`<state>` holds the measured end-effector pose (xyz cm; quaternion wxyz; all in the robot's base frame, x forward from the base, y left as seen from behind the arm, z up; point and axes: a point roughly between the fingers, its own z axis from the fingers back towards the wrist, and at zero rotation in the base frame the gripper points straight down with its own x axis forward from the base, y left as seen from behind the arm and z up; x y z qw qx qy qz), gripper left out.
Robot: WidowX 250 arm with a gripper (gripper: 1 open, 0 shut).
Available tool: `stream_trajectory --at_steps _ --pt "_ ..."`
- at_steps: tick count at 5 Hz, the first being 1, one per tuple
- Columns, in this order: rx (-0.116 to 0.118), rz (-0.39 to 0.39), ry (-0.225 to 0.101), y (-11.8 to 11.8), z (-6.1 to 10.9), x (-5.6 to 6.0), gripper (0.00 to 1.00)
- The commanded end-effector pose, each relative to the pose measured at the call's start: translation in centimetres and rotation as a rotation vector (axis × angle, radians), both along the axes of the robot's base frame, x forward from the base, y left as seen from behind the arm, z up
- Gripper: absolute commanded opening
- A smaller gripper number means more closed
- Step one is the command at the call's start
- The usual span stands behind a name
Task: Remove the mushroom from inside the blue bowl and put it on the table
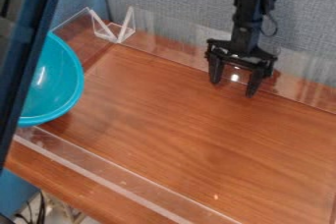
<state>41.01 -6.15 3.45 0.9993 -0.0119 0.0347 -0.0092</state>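
- Mushroom: none shows in the camera view; whether it lies in the hidden part of the blue bowl (46, 85) or somewhere else cannot be told.
- Hand (239, 78): black, two-fingered, pointing straight down with its fingers spread wide and nothing between them; it hangs low over the far right of the surface (197, 140), close to the back wall.
- Arm: a slim black column rises from the hand to the top edge of the picture.
- Step in hand, as a judgement: with the spread, empty hand well apart from the bowl, this looks like either the end of a set-down or a wait before reaching; the mushroom's place would decide which.
- Next move, as a judgement: if the mushroom is in the bowl, the hand must lift, cross to the left and come down inside the deep rim without knocking it.
- Blue bowl: turquoise, glossy plastic, round and deep, at the left edge, tilted with its opening toward the camera; a dark upright bar in front hides part of it.
- Surface: reddish-brown wood grain with a sheen, ringed by low clear acrylic walls; grey fabric panel behind.
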Motion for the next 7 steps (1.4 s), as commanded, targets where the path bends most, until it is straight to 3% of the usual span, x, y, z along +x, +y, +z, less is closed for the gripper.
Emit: stream_trajectory --at_steps 1,7 --pt "-0.001 -0.008 -0.077 -0.6 1.9 0.7 1.0" --pt "0.036 0.034 -0.113 -0.4 0.1 0.5 1.0"
